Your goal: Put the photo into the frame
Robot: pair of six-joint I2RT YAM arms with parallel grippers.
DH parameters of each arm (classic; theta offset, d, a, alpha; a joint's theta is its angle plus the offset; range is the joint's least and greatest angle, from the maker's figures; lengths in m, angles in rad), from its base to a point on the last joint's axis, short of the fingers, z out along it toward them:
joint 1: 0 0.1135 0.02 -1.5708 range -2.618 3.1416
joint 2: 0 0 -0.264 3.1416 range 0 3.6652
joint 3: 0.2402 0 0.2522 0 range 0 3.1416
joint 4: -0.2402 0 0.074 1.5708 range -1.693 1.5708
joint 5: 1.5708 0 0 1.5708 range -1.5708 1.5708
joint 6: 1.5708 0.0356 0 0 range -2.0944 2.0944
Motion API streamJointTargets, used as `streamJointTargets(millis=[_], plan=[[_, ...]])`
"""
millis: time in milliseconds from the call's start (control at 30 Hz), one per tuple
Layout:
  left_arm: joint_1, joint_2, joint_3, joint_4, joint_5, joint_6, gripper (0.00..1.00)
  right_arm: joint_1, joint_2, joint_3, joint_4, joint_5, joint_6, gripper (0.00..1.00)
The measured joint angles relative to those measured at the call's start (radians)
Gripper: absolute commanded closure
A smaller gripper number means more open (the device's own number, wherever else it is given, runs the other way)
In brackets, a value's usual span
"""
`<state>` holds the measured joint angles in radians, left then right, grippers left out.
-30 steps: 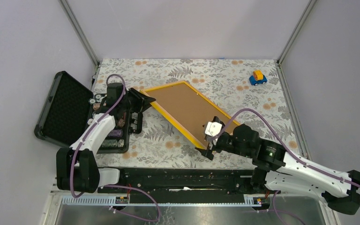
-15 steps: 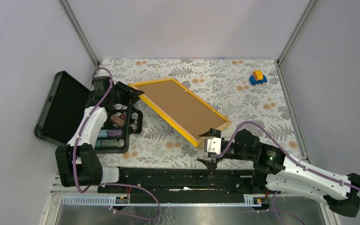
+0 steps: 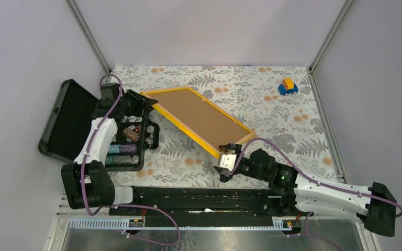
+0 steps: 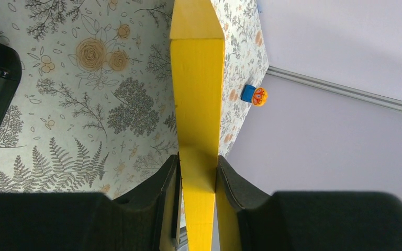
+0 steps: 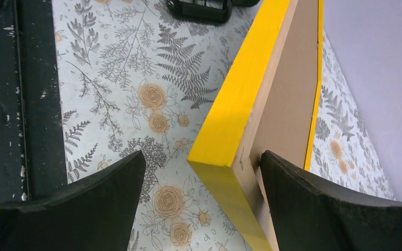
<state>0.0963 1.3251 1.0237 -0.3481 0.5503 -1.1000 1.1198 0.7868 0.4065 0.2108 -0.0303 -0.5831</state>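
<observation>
Left wrist: left tool [image 4: 198, 175] clamps the frame [image 4: 196, 94]; right tool [image 5: 201, 162] wide, straddling its corner

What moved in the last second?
The left pincer, still clamped on the frame, dragged it leftward. The right pincer came down at the frame's near corner, jaws open around it. The toy car and the case stayed put.

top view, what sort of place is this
Probably a robot lab cell: plain walls and metal posts box in a floral-covered table, with two arms bolted along its near edge.
</observation>
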Motion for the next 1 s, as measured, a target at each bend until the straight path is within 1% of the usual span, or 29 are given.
streamJointTargets(millis=[100, 200, 267, 433, 500, 633, 767, 833, 1000], plan=[[0.005, -0.001, 0.011, -0.024, -0.008, 0.003, 1.00, 0.000, 0.034, 0.023, 0.003, 0.033, 0.017, 0.09], [0.004, -0.004, 0.039, -0.056, -0.031, 0.014, 1.00, 0.000, 0.069, 0.116, -0.067, 0.047, 0.105, 0.08], [0.004, -0.014, 0.051, -0.067, -0.049, 0.024, 1.00, 0.000, 0.082, 0.204, -0.117, 0.049, 0.212, 0.05], [0.003, -0.048, 0.068, -0.075, -0.092, 0.043, 1.00, 0.000, 0.095, 0.403, -0.175, 0.056, 0.564, 0.02], [0.003, -0.055, 0.070, -0.076, -0.102, 0.046, 1.00, 0.000, 0.150, 0.505, -0.233, 0.060, 0.690, 0.02], [0.002, -0.056, 0.070, -0.077, -0.114, 0.045, 1.00, 0.001, 0.328, 0.739, -0.375, 0.114, 0.855, 0.03], [0.000, -0.056, 0.070, -0.078, -0.118, 0.045, 1.00, 0.015, 0.534, 0.956, -0.544, 0.206, 0.921, 0.03], [0.000, -0.056, 0.070, -0.077, -0.118, 0.045, 1.00, 0.040, 0.639, 1.061, -0.626, 0.281, 0.920, 0.02], [-0.001, -0.060, 0.070, -0.079, -0.121, 0.045, 1.00, 0.127, 0.835, 1.233, -0.760, 0.484, 0.872, 0.04]])
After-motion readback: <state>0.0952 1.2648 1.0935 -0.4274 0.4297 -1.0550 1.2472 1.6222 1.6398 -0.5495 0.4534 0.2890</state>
